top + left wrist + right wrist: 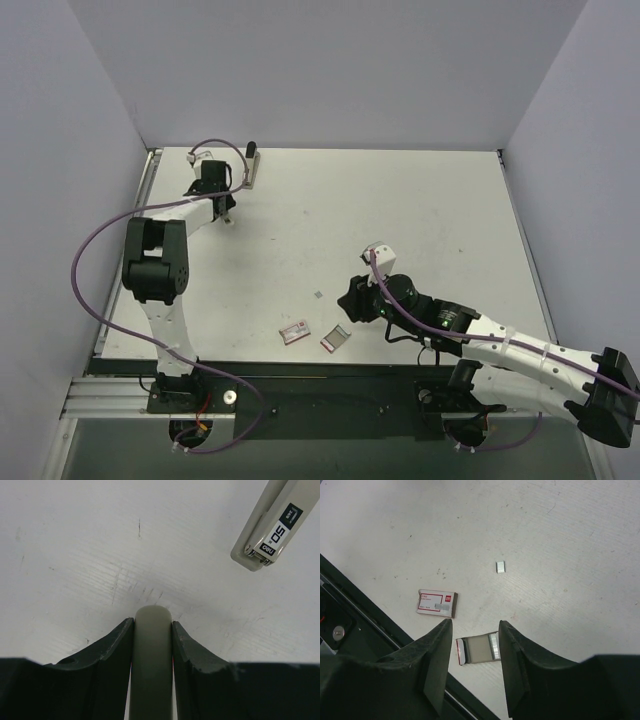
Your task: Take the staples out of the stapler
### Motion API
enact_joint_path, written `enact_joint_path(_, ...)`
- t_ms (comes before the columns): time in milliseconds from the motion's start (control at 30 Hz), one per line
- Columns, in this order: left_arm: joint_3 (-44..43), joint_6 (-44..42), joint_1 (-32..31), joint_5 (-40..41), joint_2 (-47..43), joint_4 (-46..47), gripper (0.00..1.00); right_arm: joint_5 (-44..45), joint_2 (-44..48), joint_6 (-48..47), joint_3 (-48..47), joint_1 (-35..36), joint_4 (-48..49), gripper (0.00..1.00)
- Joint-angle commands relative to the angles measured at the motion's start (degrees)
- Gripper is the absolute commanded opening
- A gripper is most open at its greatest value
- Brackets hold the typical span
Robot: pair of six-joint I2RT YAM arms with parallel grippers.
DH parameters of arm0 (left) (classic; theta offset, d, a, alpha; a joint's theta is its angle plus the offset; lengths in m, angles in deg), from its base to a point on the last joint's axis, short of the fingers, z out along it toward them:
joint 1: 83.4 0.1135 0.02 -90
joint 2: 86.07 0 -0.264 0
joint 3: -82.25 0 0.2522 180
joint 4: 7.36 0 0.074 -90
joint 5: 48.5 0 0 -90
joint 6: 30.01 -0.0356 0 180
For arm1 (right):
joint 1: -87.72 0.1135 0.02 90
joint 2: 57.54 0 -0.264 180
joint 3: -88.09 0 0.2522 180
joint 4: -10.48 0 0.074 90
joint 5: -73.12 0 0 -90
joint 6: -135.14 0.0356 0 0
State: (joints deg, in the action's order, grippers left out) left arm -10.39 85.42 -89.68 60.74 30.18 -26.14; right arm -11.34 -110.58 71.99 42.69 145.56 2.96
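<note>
Tabletop: you have a white scuffed tabletop point(400, 220) with grey walls on three sides; everything lies on it.
Left arm: your white-and-black left arm point(155, 260) reaches to the far-left corner.
Right arm: your white-and-black right arm point(520, 350) comes in from the near-right corner towards the near middle.
Stapler: the slim grey-silver metal stapler point(250, 168) lies at the far-left edge, with its black tip point(252, 147) pointing away from you. The left wrist view shows one end of it with a black label, well apart from the fingers.
Left gripper: your left gripper point(152, 630) is clamped on a grey-beige round-ended bar point(152, 680), both fingers pressed against its sides. You cannot tell whether this bar belongs to the stapler.
Right gripper: your right gripper point(475, 625) hangs over the near middle of the table with its fingers apart and nothing clamped.
Red-and-white box: a small red-and-white cardboard box point(437, 603) lies flat near the front edge.
Grey box: a small grey open box with a red end point(476, 650) lies just beside it, seen through the gap of the right fingers.
Silver piece: a tiny silver block point(500, 566) sits farther in, apart from both boxes.
</note>
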Motion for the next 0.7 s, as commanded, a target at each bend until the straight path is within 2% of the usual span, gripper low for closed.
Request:
enact_joint_path(0, -2.4, 1.6, 0.7, -1.1, 0.0, -3.3, 0.38, -0.4, 0.9, 0.3, -0.3, 0.4, 1.8, 0.40)
enact_joint_path(33, -2.0, 1.5, 0.7, -1.4, -0.1, -3.3, 0.44, -0.4, 1.2, 0.5, -0.3, 0.4, 1.7, 0.41)
enact_joint_path(133, -0.3, 1.2, 0.7, -2.2, -1.3, -3.3, 0.51, -1.0, 1.7, 1.4, -0.1, 0.3, 1.6, 0.42)
enact_joint_path(200, 1.3, 0.9, 0.7, -2.5, -2.6, -2.4, 0.61, -1.2, 2.1, 1.8, 0.0, 0.5, 1.6, 0.42)
enact_joint_path(433, 3.5, 0.4, 0.7, -3.3, -6.0, -2.8, 0.64, -1.3, 4.3, 3.3, 0.4, 1.5, 0.7, 0.43)
enact_joint_path(667, 0.8, 0.2, 0.7, -3.3, -8.2, -6.2, 0.64, -0.5, 6.5, 3.6, 0.8, 1.8, -0.8, 0.43)
